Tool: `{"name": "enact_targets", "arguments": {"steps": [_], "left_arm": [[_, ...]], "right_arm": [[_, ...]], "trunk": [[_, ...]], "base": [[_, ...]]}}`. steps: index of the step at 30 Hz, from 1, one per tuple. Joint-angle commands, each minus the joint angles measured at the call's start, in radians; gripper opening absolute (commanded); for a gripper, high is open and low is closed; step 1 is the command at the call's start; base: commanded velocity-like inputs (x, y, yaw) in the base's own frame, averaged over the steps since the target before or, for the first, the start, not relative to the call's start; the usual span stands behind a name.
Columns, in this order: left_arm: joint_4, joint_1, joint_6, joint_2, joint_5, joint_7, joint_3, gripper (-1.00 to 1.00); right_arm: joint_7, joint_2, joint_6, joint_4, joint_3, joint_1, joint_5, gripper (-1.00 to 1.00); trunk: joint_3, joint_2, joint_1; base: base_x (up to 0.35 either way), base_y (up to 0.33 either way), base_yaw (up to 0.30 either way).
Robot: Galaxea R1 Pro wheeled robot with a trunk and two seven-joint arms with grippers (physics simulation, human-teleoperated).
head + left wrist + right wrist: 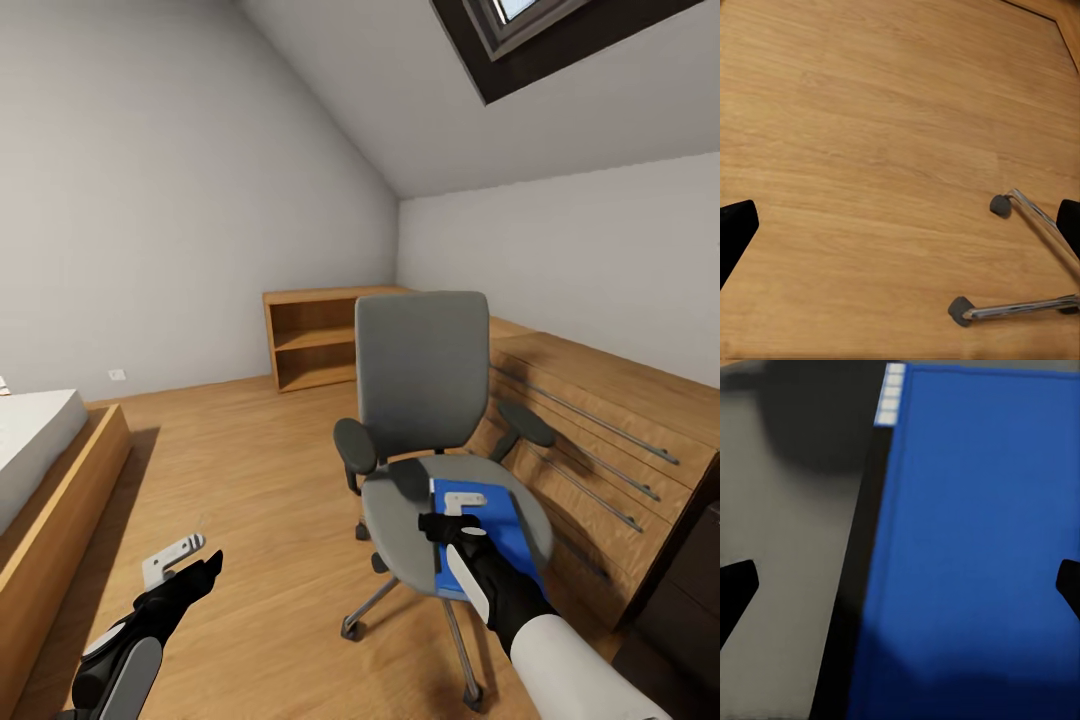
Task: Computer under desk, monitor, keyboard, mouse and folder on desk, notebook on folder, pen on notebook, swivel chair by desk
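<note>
Fingers of the right gripper (455,522) spread wide, nothing between them yet; in the right wrist view the two dark tips sit far apart, one over grey seat, one over the folder (975,547). Gripper hovers just above the folder's edge nearest the seat centre; contact unclear. Folder lies flat on the seat of the swivel chair (425,400), toward the seat's right and front edge, one corner close to the rim. Left gripper (185,565) hangs low over the wooden floor (870,150), fingers apart and empty; chair casters (961,310) show beside it in the left wrist view. Light wooden drawer cabinet (600,440) stands just behind the chair, an open shelf unit (315,350) against the far wall, a bed (40,450) at the room's left edge.

Risks, judged: folder is thin and flat, so fingers may close on seat fabric or skid it off the seat's front edge. Chair is on casters, so downward push could roll or spin it away. Desk not in sight, carry still ahead.
</note>
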Motion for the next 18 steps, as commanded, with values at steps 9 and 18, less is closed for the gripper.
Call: {"name": "enact_targets", "arguments": {"steps": [9, 18], "left_arm": [[-0.001, -0.001, 0.003, 0.0, 0.01, 0.008, 0.0, 1.0], [-0.002, -0.001, 0.003, 0.0, 0.01, 0.008, 0.0, 1.0]], "right_arm": [[-0.01, -0.001, 0.003, 0.037, 0.005, 0.0, -0.019, 1.0], [-0.01, -0.001, 0.003, 0.037, 0.005, 0.0, -0.02, 1.0]], "trunk": [[-0.001, 0.0, 0.0], [-0.001, 0.0, 0.0]], "base": [[-0.007, 0.0, 0.0], [-0.141, -0.042, 0.0]]}}
